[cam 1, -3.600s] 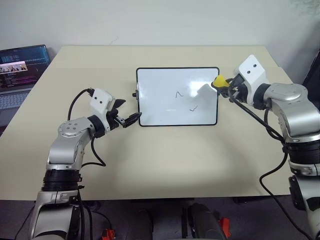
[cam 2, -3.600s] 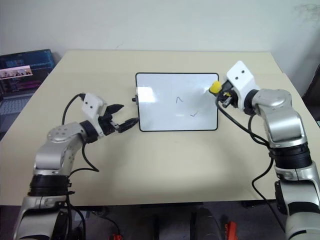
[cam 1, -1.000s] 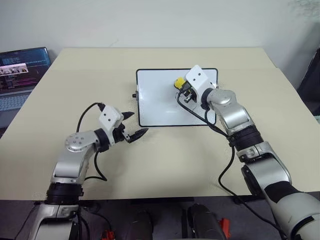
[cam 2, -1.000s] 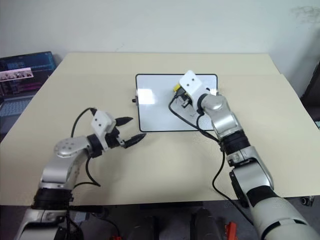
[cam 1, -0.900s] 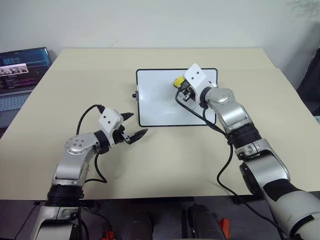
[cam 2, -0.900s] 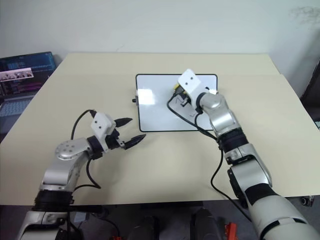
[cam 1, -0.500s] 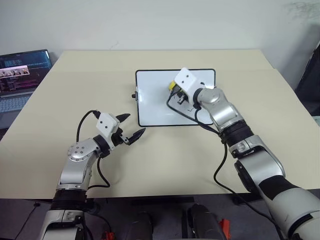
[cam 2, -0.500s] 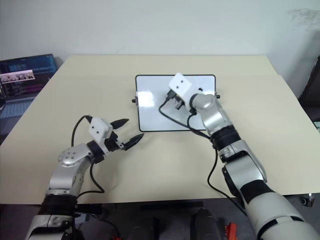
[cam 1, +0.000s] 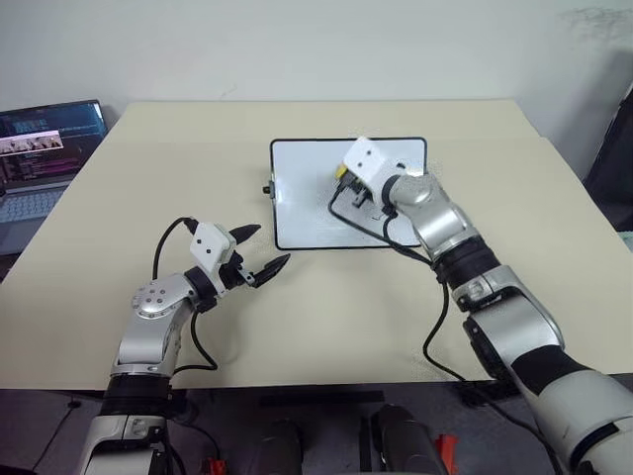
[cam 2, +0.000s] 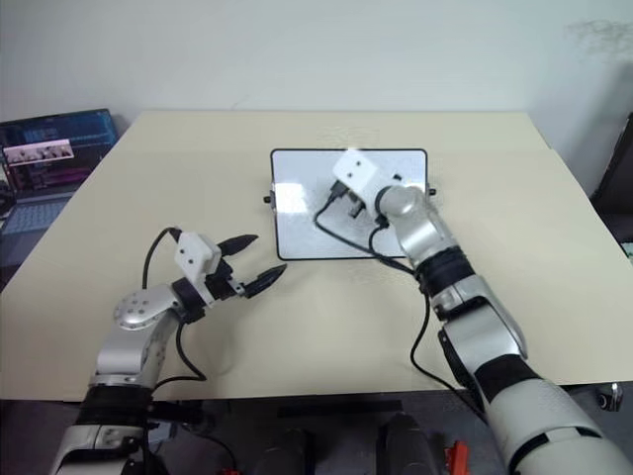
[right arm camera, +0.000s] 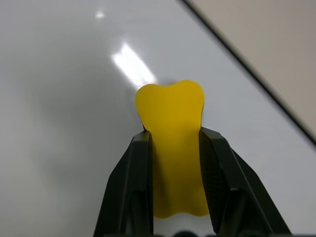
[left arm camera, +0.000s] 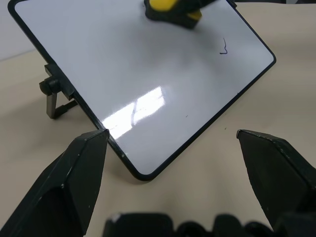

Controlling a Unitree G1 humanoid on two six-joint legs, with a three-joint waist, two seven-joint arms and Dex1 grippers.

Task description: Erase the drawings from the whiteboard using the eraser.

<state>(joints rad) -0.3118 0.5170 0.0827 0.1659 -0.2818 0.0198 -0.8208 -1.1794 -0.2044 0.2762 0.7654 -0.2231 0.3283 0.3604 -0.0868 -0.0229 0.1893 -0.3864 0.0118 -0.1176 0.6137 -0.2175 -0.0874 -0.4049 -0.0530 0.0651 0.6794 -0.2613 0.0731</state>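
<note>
The whiteboard [cam 1: 302,198] stands propped on the beige table, its black frame and left knob [left arm camera: 48,86] in plain sight. My right gripper [cam 1: 344,178] is shut on the yellow eraser [right arm camera: 173,148], whose black underside presses on the board's upper middle. The eraser [left arm camera: 170,7] also shows in the left wrist view, with one of the drawings, a small tick [left arm camera: 223,48], on the board beside it. My right arm hides the rest of that part of the board. My left gripper [cam 1: 272,244] hangs open just off the board's lower left corner, holding nothing.
An open laptop [cam 1: 45,148] sits beyond the table's left edge. Bare tabletop [cam 1: 336,307] lies between the board and the front edge. A black cable trails from my right wrist across the board's lower edge.
My right gripper has carried the eraser from the board's right edge to its upper middle, edging left in the last second. The left gripper has stayed open near the lower left corner. The camera has shifted slightly.
</note>
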